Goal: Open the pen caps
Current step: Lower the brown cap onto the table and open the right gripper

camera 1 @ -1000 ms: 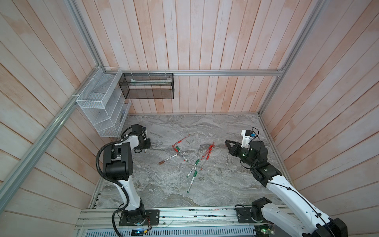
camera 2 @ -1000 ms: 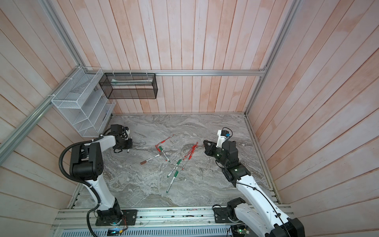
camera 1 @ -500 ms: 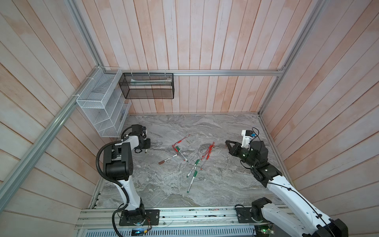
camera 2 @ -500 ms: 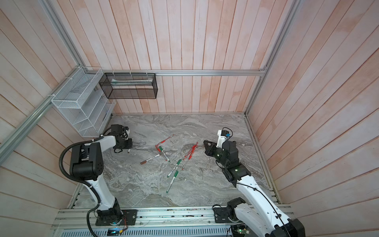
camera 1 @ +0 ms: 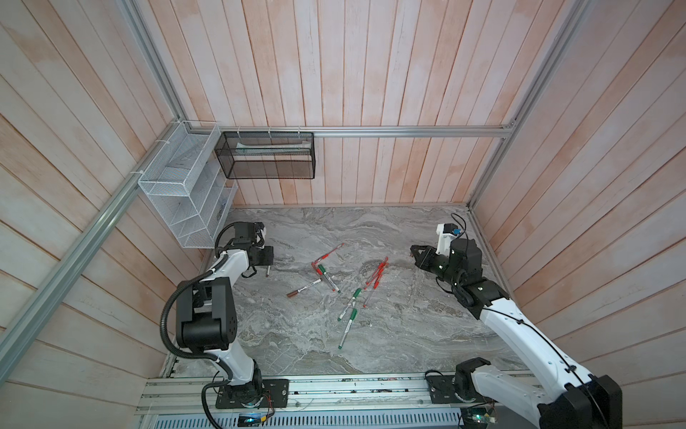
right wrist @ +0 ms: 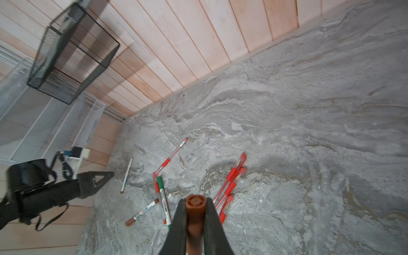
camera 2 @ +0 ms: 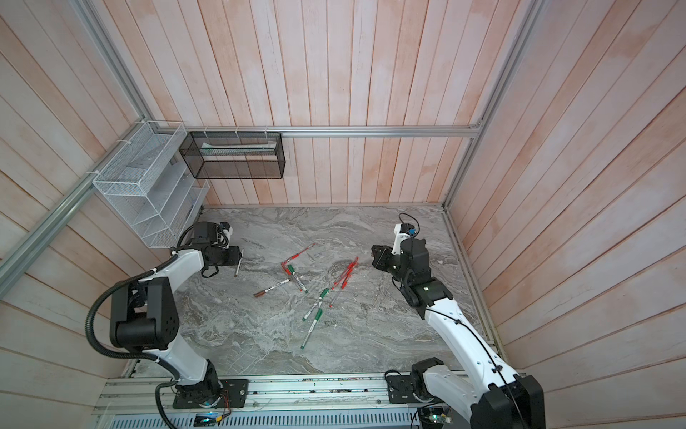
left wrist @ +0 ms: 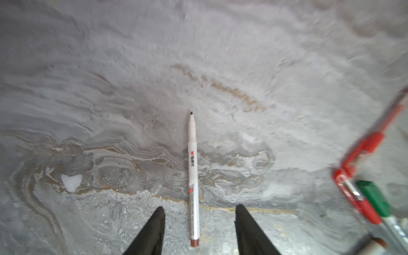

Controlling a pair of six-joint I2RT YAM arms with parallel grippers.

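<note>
Now: left gripper has its jaws apart, straddling an uncapped white pen that lies flat on the marble table and touches neither finger. It is probably parked here to keep the finished barrel clear of the pile. At mid-table the pen caps remain on: one brown, several green, several red. Right gripper is clamped on a loose brown cap, held away from the pile, presumably for drop-off.

Pen pile clutters centre; marble tabletop bare around it; wire baskets crowd far-left corner.
</note>
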